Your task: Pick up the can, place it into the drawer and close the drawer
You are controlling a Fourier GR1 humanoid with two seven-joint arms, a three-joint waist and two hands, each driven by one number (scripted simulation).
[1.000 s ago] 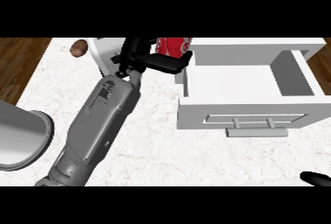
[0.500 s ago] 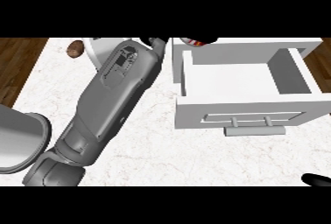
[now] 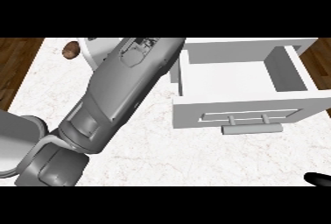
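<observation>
The white drawer (image 3: 194, 114) stands pulled open at the right of the marble counter, and what shows of its inside holds nothing. Its bar handle (image 3: 252, 128) faces me. My left forearm (image 3: 123, 87) runs diagonally from the lower left to the picture's top edge, just left of the drawer's back corner. The left hand itself lies beyond that edge and is hidden. No can shows in the head view. Only a black tip of my right hand (image 3: 317, 178) appears at the lower right corner, well in front of the drawer.
A small brown object (image 3: 70, 50) lies at the counter's far left, beside a white rounded thing (image 3: 92, 49) partly hidden by the forearm. A grey round object (image 3: 16, 140) sits at the left edge. Dark wood floor borders the counter on both sides.
My left arm has stretched farther away, carrying the hand and the red can past the top edge. The right hand stays at the lower right corner.
</observation>
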